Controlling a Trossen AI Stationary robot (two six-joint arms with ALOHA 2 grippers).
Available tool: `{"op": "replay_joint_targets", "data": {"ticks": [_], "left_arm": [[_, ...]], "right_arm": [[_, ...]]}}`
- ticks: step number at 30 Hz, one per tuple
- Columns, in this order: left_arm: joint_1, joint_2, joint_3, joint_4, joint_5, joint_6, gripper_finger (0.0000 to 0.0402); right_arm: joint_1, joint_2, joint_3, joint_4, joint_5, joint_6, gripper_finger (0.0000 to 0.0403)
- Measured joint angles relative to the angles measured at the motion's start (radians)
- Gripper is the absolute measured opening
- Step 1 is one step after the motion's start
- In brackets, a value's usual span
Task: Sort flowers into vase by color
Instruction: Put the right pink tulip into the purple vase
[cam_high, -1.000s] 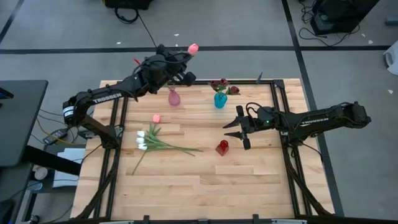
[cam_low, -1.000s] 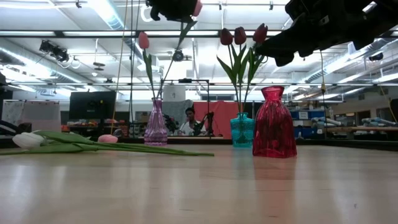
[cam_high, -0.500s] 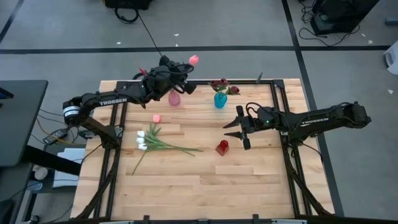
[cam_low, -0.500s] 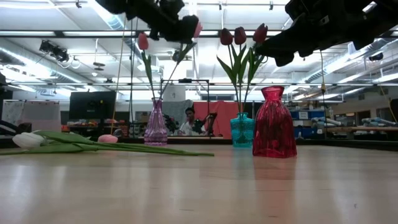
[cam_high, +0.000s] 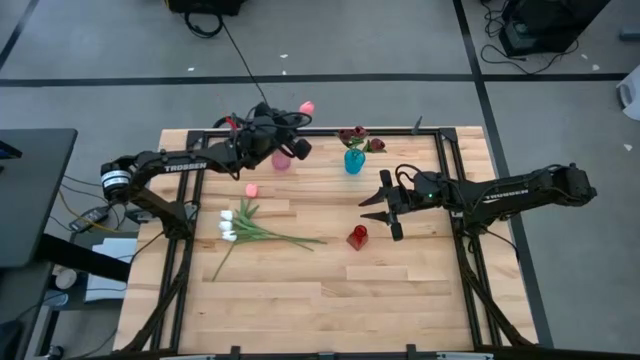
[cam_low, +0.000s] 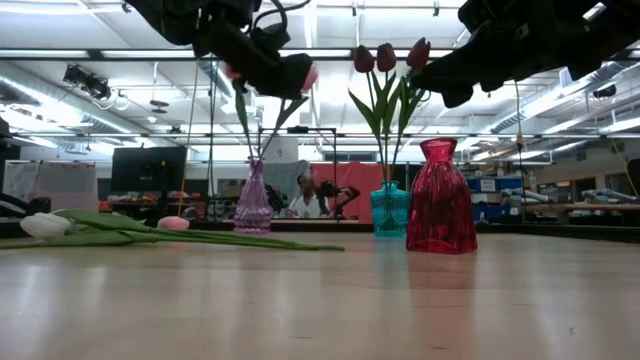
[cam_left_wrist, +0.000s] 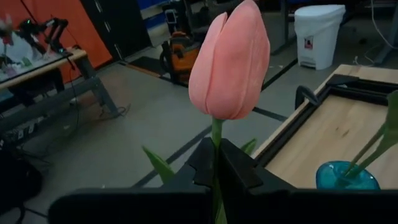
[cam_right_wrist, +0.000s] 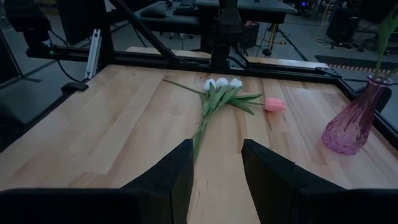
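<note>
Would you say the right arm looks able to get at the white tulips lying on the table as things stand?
Probably yes: the right gripper is open and holds nothing, and bare table lies between it and the white tulips, with the red vase just off to the side.

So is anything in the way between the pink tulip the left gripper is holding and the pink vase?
Nothing visible blocks it. The left gripper holds the pink tulip right above the pink vase, which already has one pink tulip in it, close beside the incoming stem. The right gripper waits near the red vase.

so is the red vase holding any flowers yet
No, in the low view the red vase stands empty, while the dark red tulips rise from the teal vase behind it.
</note>
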Motion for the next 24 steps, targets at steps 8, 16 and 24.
{"op": "replay_joint_targets", "data": {"ticks": [8, 16, 24], "left_arm": [[0.001, -0.001, -0.011, -0.022, 0.0, -0.075, 0.002], [0.001, -0.001, -0.011, -0.05, 0.0, -0.094, 0.0055], [-0.003, -0.04, -0.011, -0.108, -0.01, -0.094, 0.0114]], "right_arm": [[0.0, 0.0, 0.0, 0.0, -0.005, 0.002, 0.0149], [0.002, 0.0, 0.0, 0.0, -0.005, 0.002, 0.0149], [0.002, 0.0, 0.0, 0.0, -0.005, 0.002, 0.0149]]}}
